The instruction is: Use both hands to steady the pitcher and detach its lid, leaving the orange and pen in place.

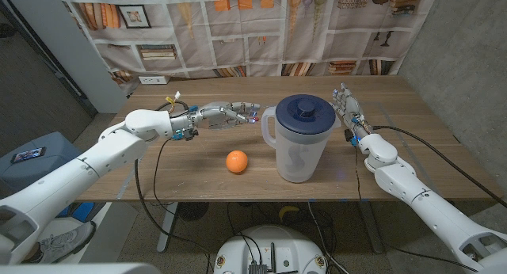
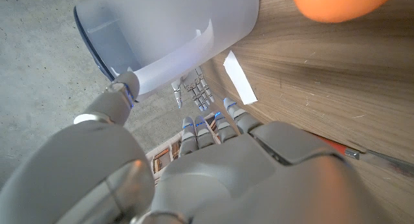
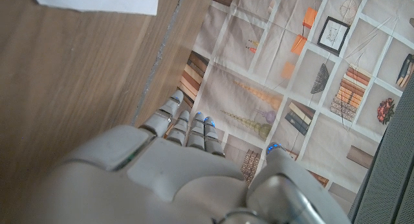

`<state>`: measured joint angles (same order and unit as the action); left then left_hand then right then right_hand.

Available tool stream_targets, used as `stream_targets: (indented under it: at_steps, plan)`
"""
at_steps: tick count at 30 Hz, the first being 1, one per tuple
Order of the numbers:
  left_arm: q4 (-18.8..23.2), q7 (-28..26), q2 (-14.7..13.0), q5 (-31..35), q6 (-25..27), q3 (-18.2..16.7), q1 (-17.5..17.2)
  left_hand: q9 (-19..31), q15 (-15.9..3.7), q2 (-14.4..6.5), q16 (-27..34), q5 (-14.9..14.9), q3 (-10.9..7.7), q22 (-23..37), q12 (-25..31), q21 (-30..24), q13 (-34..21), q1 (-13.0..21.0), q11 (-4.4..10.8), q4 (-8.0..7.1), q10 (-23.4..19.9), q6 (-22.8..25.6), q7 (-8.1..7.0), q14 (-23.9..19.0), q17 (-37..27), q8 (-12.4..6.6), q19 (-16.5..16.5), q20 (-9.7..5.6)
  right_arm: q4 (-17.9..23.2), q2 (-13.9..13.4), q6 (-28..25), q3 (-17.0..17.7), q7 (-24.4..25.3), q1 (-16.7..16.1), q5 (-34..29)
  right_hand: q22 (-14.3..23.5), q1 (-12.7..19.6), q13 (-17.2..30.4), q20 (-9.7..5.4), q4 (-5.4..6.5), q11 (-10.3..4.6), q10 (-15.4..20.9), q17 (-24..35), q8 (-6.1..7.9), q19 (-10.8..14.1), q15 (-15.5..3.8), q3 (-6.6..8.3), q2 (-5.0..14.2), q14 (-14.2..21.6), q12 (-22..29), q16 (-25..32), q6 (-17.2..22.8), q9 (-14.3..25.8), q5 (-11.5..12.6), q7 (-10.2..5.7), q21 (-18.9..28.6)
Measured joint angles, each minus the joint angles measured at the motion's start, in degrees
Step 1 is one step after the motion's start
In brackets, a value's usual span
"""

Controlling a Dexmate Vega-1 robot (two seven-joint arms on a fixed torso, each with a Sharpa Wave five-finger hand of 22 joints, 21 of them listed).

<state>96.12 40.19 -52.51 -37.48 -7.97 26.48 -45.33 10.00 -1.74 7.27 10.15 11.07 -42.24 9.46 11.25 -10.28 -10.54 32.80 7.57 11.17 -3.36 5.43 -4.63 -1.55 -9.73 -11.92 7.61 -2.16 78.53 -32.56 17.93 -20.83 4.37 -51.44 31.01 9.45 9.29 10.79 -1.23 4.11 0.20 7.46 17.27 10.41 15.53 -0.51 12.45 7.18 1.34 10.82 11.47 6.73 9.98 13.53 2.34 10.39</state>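
Fingers apart and holding nothing, our left hand (image 1: 226, 114) and right hand (image 1: 346, 106) flank the lidded pitcher (image 1: 298, 139) on the wooden bench (image 1: 198, 175) before a patterned curtain (image 1: 238, 28).

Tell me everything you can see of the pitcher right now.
The translucent white plastic pitcher stands upright on the wooden table, right of the orange. Its round dark blue lid with a raised centre knob is still on. The handle faces the left hand, whose fingertips reach close to it; contact cannot be told. The right hand stands apart.
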Motion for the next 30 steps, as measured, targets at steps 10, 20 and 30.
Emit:
stream_targets:
  at_steps: [10, 20, 30]
  plan:
    - [2.0, -3.59, 0.16, 2.1, -2.87, 0.27, -2.94, 0.0, -0.19, 0.6, 0.27, 0.0, 0.0, 0.0, 0.0, -0.38, 0.0, 1.96, 0.0, 0.0, 0.0, 0.73, 0.33, -0.64, 0.0, -0.29, 0.82, 0.21, 0.09, -0.12, 0.61, 0.03, 0.21, -0.36, -0.55, 0.0, 0.0, 0.0, 0.0, 0.24, 0.0, 0.0, -0.27, 0.22, 0.0, 0.0, 0.24, 0.0, 0.0, 0.0, 0.0, 0.0, 0.0, 0.0, 0.0, 0.0]
    - [4.83, -10.9, 0.44, 4.79, -6.18, -0.74, -7.71, 0.0, -0.31, 1.16, 0.27, 0.0, 0.0, 0.0, 0.28, -0.38, 0.01, 4.18, 0.1, 0.0, -1.14, 1.96, 0.54, -2.35, 0.0, -0.45, 1.35, 0.3, 0.56, -0.67, 1.04, 0.15, -0.15, -0.97, -0.7, 0.0, 0.0, 0.0, 0.0, 0.08, 0.0, 0.0, -0.26, 0.22, 0.0, 0.0, 0.39, 0.0, 0.0, 0.0, 0.0, 0.0, 0.0, 0.0, 0.0, 0.0]
    - [6.88, -17.55, 1.79, 7.61, -7.9, -0.95, -10.94, -0.01, -0.46, 1.5, 0.77, -0.68, 0.25, 0.0, 0.54, -0.38, 0.01, 7.37, 0.33, -0.24, -2.81, 3.88, 0.3, -5.11, 0.01, -1.19, 1.34, 0.3, 0.67, -1.11, 1.61, 0.36, -1.07, -1.39, -0.57, 0.0, 0.0, 0.0, 0.0, 0.08, 0.0, 0.0, -0.49, 0.22, 0.0, -0.22, 0.39, 0.0, 0.22, 0.0, 0.0, 0.0, 0.0, 0.0, 0.0, 0.0]
